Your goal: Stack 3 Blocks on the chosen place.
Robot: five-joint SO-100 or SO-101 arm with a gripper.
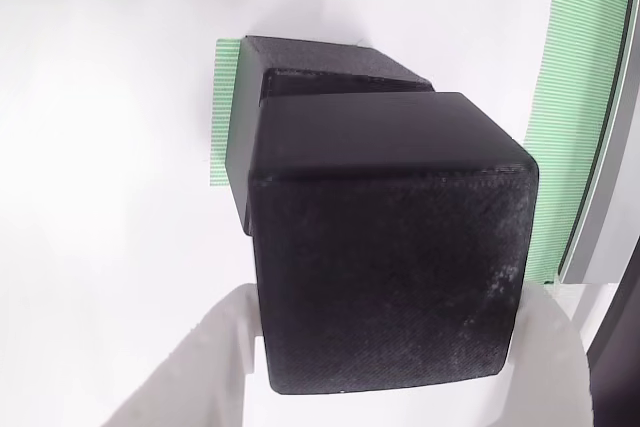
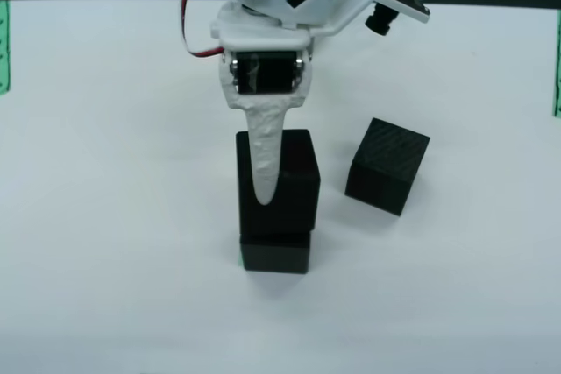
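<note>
Front view, l. to r.: we see the bottom block point(image 2: 275, 251) sitting on the white table point(image 2: 105, 243), a sliver of green just visible at its lower left corner, which we take for the chosen place point(image 2: 242, 260). On top of it stands the second block point(image 2: 294, 183), held by the white gripper point(image 2: 267, 172), one finger point(image 2: 266, 159) lying down its front face. Its underside looks to be touching the lower cube, though we can't tell whether the weight is fully set down. Further r., well apart from the stack, the third block point(image 2: 387, 165) rests alone on the table, turned at an angle.

View riding on the gripper, l. to r.: the striped patch point(image 1: 222, 112) pokes out on the left from under the lower block point(image 1: 330, 62), so that cube sits on its mark, approx. centred as far as we can judge. The held block point(image 1: 390, 247) fills the middle, clamped between the two white fingers point(image 1: 220, 347), pincer narrow on the cube. It sits shifted a bit r. of the lower one. Far r., the long green band point(image 1: 580, 77) runs along the table edge.

Our read: 1 block placed, no. 2 at or nr. release, no. 3 untouched. Left to do: let go, fetch the last cube, top the stack
</note>
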